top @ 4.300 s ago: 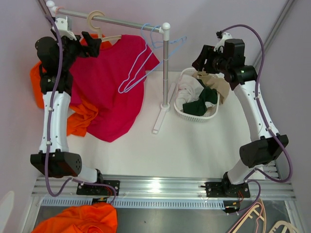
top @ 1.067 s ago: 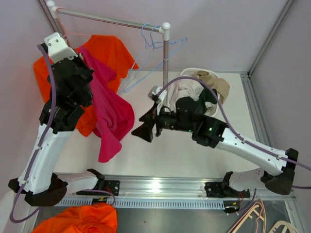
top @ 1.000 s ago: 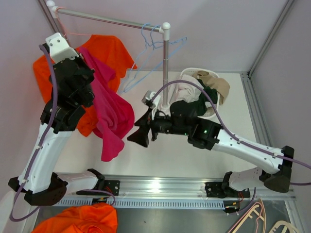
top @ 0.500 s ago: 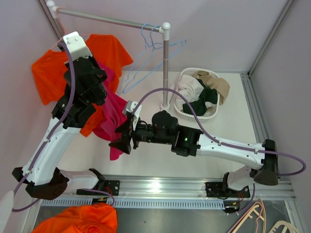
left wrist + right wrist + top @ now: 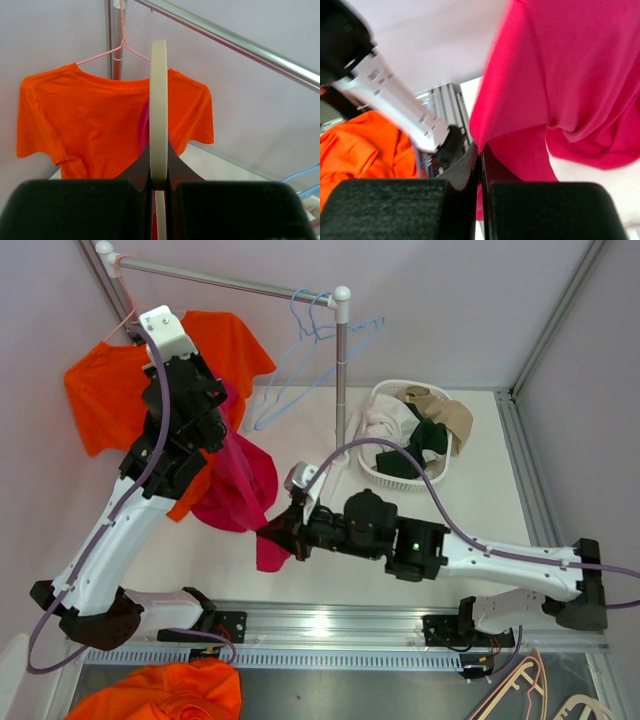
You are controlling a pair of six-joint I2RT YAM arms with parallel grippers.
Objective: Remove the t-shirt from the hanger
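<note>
A magenta t-shirt (image 5: 243, 480) hangs from a cream hanger (image 5: 159, 95), which the top view hides behind the left arm. My left gripper (image 5: 159, 184) is shut on the hanger's flat neck and holds it up in front of the rail; from above it (image 5: 212, 398) sits at the shirt's top. My right gripper (image 5: 277, 537) is low, at the shirt's bottom edge. In the right wrist view its jaws (image 5: 480, 150) are shut on a fold of the magenta cloth (image 5: 570, 75), which drapes up and to the right.
An orange t-shirt (image 5: 100, 390) hangs on a pink wire hanger from the metal rail (image 5: 230, 280). Blue wire hangers (image 5: 300, 350) hang near the rail's upright post (image 5: 341, 380). A white basket (image 5: 392, 385) of clothes stands at the right. Orange cloth (image 5: 160, 695) lies below the table's edge.
My right arm swung left and down to the shirt's lower edge, and its jaws went from open to shut on the cloth. The left arm carried the hanger slightly toward the table's front edge.
</note>
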